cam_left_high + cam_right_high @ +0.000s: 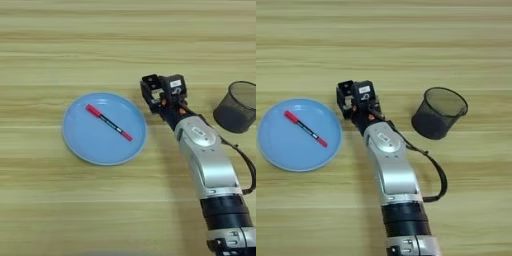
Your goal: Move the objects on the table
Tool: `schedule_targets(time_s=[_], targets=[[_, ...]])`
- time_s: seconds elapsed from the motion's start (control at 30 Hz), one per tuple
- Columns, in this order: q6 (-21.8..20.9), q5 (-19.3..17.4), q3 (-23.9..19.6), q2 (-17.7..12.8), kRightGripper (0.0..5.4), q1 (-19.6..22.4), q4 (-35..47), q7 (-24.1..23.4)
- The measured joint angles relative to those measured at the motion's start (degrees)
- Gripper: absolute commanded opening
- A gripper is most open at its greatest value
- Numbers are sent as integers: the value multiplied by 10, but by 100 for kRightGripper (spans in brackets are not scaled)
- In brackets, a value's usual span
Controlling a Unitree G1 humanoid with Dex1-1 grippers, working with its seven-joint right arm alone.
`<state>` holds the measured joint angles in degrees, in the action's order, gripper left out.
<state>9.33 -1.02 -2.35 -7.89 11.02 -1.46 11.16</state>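
Note:
A slim black pen with red ends (108, 122) lies diagonally across the round blue plate (80, 145), also seen as pen (305, 129) on plate (276, 150) in the right eye view. My right gripper (161, 84) hovers low over the wood just off the plate's right rim, level with its upper part. The silver forearm (207, 160) reaches in from the bottom right. From the right eye, the gripper (354, 91) sits between the plate and the mesh cup.
A black mesh cup (438, 113) stands upright to the right of the gripper, at the picture's right edge as cup (238, 106) in the left eye view. A black cable (436, 170) loops off the forearm's right side. The wood-grain table (125, 40) stretches behind.

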Motion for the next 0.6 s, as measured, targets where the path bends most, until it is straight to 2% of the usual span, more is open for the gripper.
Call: schedule_targets(time_s=[0.3, 0.6], targets=[[-5, 17, -19, 6, 248, -8, -68, -57], [-11, 9, -17, 15, 248, -8, -101, -50]])
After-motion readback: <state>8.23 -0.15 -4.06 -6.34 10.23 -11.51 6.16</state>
